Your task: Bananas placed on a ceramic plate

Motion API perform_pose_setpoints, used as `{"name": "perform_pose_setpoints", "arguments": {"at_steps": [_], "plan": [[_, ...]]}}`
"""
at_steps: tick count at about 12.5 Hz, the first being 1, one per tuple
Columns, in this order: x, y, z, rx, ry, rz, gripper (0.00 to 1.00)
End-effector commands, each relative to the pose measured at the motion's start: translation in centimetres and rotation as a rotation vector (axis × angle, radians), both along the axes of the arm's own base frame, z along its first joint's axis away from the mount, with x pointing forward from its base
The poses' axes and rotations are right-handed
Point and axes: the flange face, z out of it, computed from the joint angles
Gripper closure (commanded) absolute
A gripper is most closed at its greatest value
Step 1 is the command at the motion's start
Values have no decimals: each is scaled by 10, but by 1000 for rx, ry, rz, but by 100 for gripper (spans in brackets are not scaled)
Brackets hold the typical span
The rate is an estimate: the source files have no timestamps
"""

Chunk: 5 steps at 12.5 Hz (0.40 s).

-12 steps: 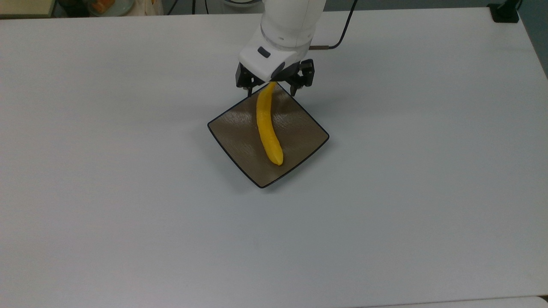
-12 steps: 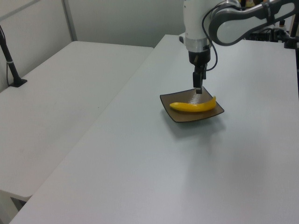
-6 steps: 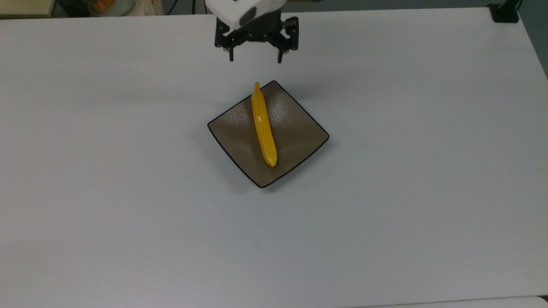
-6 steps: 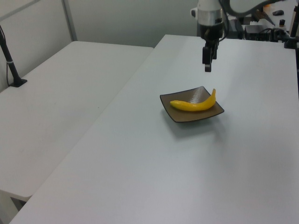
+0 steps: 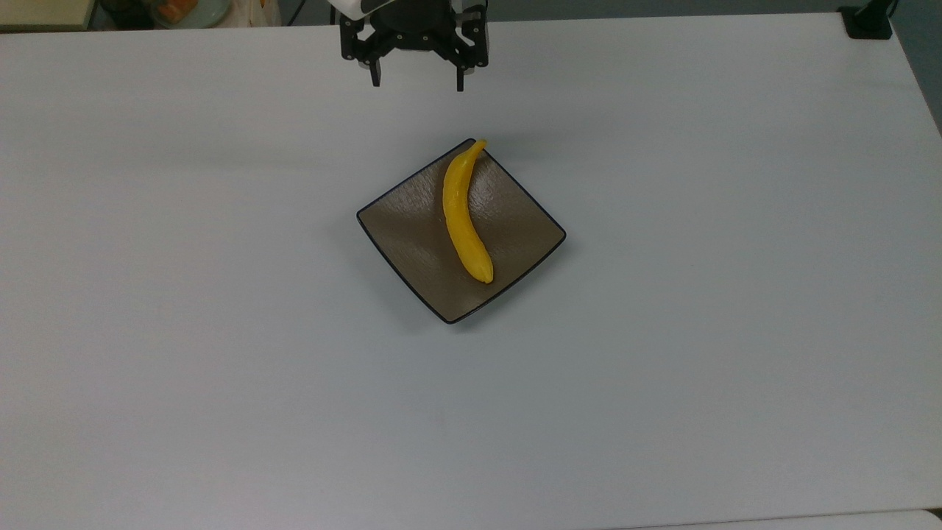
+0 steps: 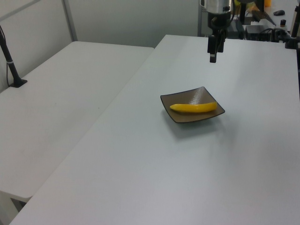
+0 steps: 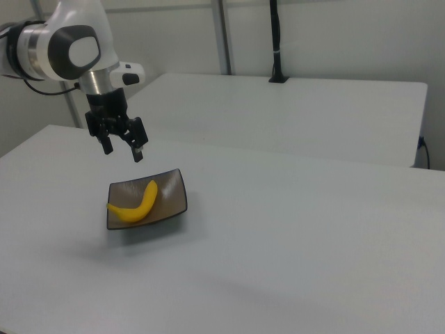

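Banana (image 5: 464, 218) lies flat across the brown square plate (image 5: 403, 230), one tip reaching the plate's far corner. Tool (image 5: 416, 78) hangs above the bench (image 5: 221, 368) beyond that corner, fingers spread apart, empty.

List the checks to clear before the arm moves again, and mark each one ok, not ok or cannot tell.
1. Banana is on the plate: ok. It lies corner to corner across it in the top view.
2. Banana lies fully inside the rim: not ok. Its stem tip pokes just past the plate's far corner in the top view.
3. Gripper has let go: ok. The fingers are spread with nothing between them.
4. Gripper is off the banana: ok. The right view shows it raised above the plate, with a gap under it.
5. Plate sits flat on the table: ok in the left view.
6. Banana is at rest: cannot tell.
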Motion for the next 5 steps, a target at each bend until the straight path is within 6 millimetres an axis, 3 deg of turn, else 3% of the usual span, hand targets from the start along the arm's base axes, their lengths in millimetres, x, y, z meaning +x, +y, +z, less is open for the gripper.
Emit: {"name": "perform_pose_setpoints", "arguments": {"at_steps": [1, 5], "plan": [[-9, -11, 4, 30, -32, -1, 0], [-5, -9, 1, 33, -61, -21, 0]]}}
